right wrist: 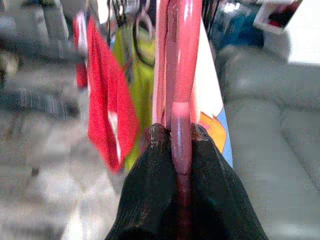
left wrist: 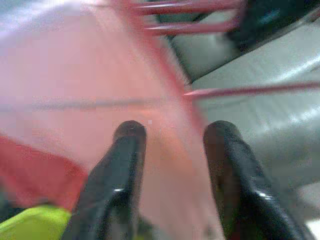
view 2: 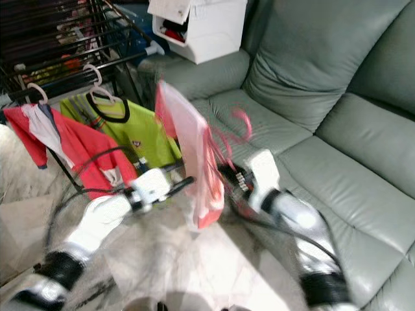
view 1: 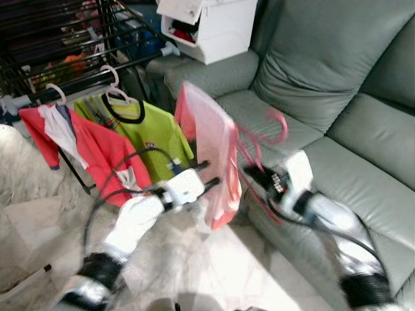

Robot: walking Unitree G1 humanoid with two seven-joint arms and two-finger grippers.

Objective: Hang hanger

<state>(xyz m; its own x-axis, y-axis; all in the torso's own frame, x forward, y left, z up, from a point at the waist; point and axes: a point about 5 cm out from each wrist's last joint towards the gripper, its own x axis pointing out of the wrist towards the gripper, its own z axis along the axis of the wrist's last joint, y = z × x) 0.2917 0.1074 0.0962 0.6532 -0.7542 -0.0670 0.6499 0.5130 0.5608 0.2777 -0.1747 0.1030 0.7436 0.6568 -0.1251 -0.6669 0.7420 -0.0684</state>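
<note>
From the head views, the right tool (view 1: 256,173) holds a pink hanger (view 1: 269,133) carrying a pink garment (view 1: 214,155) in front of the grey sofa (view 1: 337,78). The left tool (view 1: 209,175) reaches toward the garment. A red shirt (view 1: 84,146) and a green shirt (view 1: 152,129) hang on the black rack (view 1: 58,39).

In the left wrist view, the fingers (left wrist: 125,170) stand apart against pink fabric.

In the right wrist view, the fingers (right wrist: 150,200) clamp the hanger's bar.
</note>
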